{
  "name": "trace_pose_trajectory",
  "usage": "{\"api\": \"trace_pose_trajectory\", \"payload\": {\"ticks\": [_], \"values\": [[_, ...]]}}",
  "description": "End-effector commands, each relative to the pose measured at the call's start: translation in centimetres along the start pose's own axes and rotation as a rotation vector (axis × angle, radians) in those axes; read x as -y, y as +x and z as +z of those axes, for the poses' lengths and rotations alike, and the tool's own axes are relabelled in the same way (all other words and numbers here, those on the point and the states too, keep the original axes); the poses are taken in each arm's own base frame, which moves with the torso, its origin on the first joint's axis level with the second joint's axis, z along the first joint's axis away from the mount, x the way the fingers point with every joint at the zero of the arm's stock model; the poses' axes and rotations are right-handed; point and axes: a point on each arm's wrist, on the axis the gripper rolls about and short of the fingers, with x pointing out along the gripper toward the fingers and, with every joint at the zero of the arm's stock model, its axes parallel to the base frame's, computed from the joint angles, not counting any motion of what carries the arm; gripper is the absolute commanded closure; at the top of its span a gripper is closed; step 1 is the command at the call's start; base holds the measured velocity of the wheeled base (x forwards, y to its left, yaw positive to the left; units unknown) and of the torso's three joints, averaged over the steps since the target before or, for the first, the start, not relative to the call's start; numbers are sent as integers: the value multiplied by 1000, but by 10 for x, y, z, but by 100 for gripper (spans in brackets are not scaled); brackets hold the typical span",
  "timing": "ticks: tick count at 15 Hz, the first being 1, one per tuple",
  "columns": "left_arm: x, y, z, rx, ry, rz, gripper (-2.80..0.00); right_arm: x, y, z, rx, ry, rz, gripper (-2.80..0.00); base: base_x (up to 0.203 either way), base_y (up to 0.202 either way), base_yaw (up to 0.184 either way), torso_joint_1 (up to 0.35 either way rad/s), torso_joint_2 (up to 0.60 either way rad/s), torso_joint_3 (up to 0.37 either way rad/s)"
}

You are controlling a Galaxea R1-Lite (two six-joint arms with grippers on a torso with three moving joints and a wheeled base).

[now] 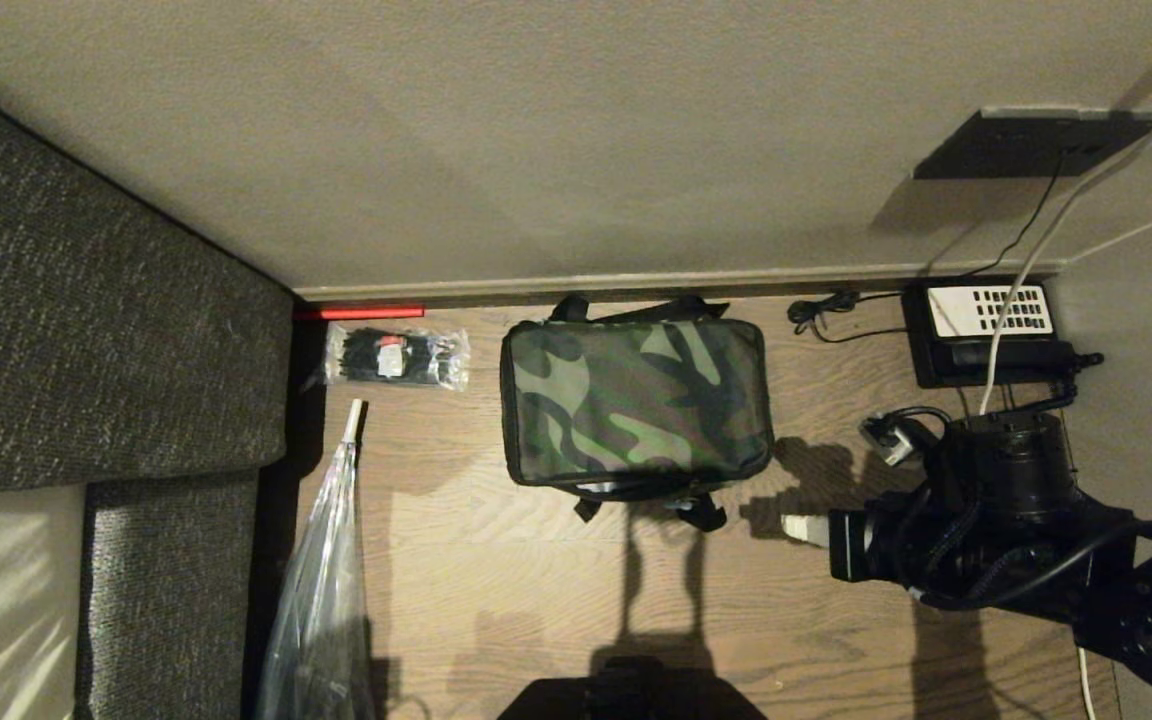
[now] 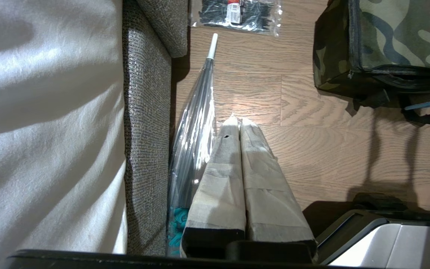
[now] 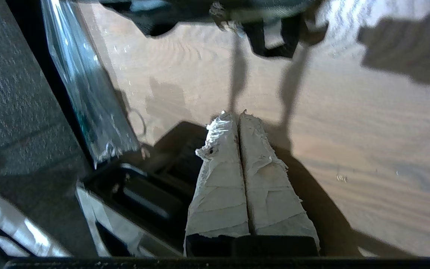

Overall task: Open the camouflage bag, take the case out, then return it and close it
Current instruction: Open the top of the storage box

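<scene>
The camouflage bag [image 1: 636,400] lies shut on the wooden floor against the wall, its lid flat and its black straps showing at the far and near sides. Its corner also shows in the left wrist view [image 2: 394,37]. The case is out of view. My right gripper [image 1: 796,528] hovers just right of the bag's near right corner, pointing toward it. Its taped fingers are pressed together with nothing between them [image 3: 234,114]. My left gripper [image 2: 237,118] hangs over the floor left of the bag, shut and empty.
A dark sofa [image 1: 86,300] fills the left side. A folded clear umbrella [image 1: 326,570] and a packet of black cable ties [image 1: 396,357] lie beside it. A black telephone with a white keypad [image 1: 986,330] and its cables sit at the back right.
</scene>
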Motion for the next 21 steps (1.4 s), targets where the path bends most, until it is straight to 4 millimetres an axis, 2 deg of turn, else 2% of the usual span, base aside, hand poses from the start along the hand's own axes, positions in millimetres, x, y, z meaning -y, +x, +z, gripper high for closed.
{"api": "trace_pose_trajectory", "payload": {"ticks": [1,10,11,13,15,16,17,21], "values": [[0,0,-1,-3,0,1,0,-14,15,-5,9,-24,29,0,0,0,0,0,0,0],[0,0,-1,-3,0,1,0,-14,15,-5,10,-23,29,0,0,0,0,0,0,0],[0,0,-1,-2,0,1,0,-14,15,-5,13,-24,28,-280,0,0,0,0,0,0],[0,0,-1,-1,0,1,0,-19,36,-10,36,-47,-50,-280,0,0,0,0,0,0],[0,0,-1,-1,0,1,0,-13,76,-38,-16,-82,-183,-280,0,0,0,0,0,0],[0,0,-1,-1,0,1,0,-13,90,-48,-19,-102,-237,-280,0,0,0,0,0,0],[0,0,-1,-1,0,1,0,-15,98,-51,0,-121,-273,-280,0,0,0,0,0,0],[0,0,-1,-1,0,1,0,-17,99,-51,10,-127,-276,-280,0,0,0,0,0,0]]}}
